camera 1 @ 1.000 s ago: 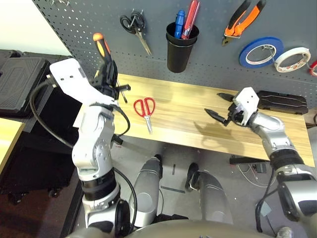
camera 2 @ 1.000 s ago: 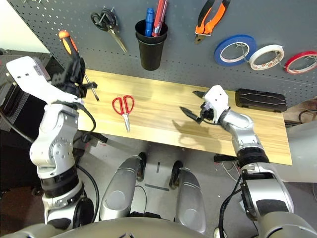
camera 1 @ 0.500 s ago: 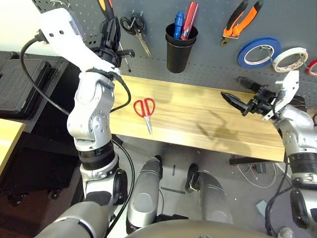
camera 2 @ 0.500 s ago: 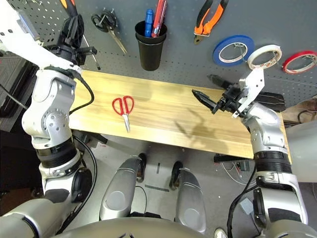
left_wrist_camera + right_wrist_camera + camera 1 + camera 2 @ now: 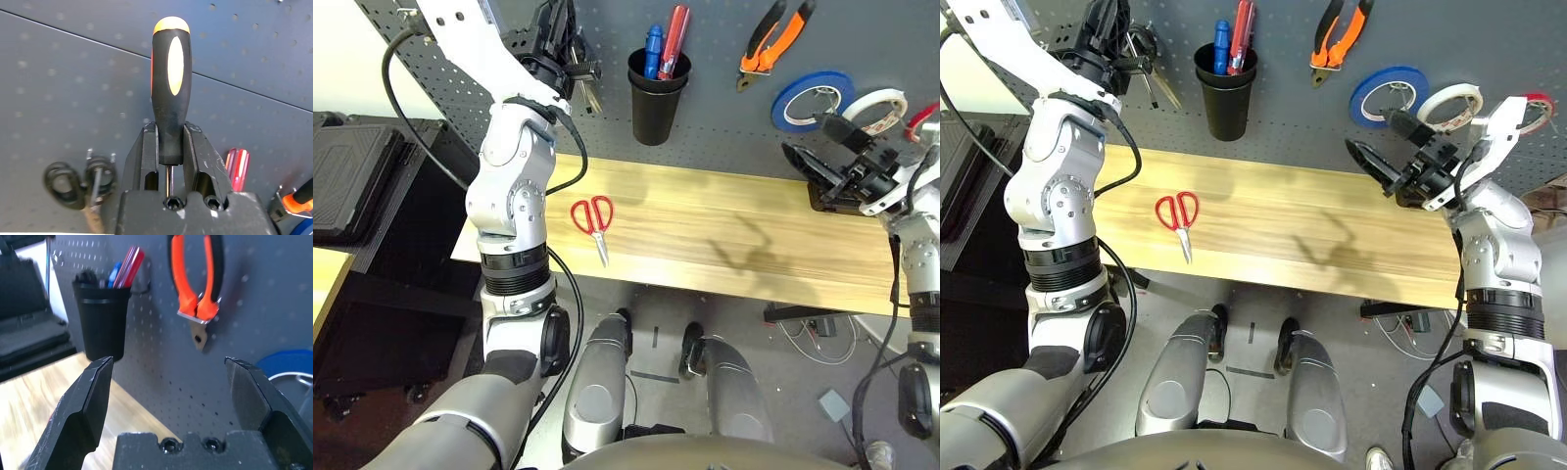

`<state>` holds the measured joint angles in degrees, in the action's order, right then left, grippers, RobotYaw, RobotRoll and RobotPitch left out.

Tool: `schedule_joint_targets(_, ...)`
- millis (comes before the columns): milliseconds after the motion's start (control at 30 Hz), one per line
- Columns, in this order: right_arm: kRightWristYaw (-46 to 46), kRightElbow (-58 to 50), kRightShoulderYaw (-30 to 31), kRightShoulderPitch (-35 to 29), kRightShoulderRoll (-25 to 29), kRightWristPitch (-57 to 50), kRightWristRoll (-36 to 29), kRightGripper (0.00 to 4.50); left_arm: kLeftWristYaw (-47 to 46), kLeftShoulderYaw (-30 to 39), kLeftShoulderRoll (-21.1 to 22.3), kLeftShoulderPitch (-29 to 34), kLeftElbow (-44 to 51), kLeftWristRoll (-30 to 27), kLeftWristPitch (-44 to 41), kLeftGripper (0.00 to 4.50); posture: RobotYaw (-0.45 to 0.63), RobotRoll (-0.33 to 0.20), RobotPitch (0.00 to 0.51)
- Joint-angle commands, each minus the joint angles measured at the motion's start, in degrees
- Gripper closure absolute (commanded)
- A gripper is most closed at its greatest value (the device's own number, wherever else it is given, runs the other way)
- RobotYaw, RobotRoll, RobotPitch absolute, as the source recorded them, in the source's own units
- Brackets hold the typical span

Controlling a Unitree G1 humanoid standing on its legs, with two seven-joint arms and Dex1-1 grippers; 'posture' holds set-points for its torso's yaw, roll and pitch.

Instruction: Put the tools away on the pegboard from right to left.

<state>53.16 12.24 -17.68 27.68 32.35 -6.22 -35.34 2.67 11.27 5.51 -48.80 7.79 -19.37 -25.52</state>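
My left gripper [image 5: 170, 152] is shut on the black-and-orange screwdriver [image 5: 170, 93], held upright, handle up, close to the top left of the pegboard [image 5: 724, 137]. Black-handled scissors [image 5: 583, 90] hang right beside it. The red-handled scissors [image 5: 594, 215] lie on the wooden table [image 5: 724, 220], left of centre. Orange-and-black pliers [image 5: 773, 39] and the whitish tape roll [image 5: 879, 104] hang on the board. My right gripper [image 5: 822, 162] is open and empty, raised in front of the board below the tape rolls.
A black cup [image 5: 653, 93] holding a blue and a red handle hangs mid-board. A blue tape roll [image 5: 811, 98] and a red one [image 5: 922, 116] flank the whitish roll. Black cases [image 5: 352, 176] sit left of the table.
My left arm has lifted the screwdriver from beside the table's left end up to the board's top left. My right arm rose and swung right toward the tape rolls, staying open.
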Motion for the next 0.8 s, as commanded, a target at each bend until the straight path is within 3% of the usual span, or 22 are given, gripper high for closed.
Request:
schedule_joint_targets(33, -1.7, -2.9, -1.3, 0.7, -0.3, -2.5, -2.0, 0.0, 0.4, -0.7, 0.2, -1.3, -0.6, 0.0, 1.4, 3.98, 0.13, 0.0, 0.192)
schedule_joint_targets(467, -1.0, -5.2, -0.3, 1.8, 0.2, -5.5, -2.0, 0.0, 0.8, -0.5, 2.5, -5.8, -1.8, 0.0, 1.5, 3.98, 0.13, 0.0, 0.192)
schedule_joint_targets(800, -0.7, -5.7, 1.5, 1.9, -0.6, -5.3, -1.1, 0.0, 1.0, -1.1, 0.5, -11.5, -6.9, 0.1, 5.0, 3.98, 0.13, 0.0, 0.188)
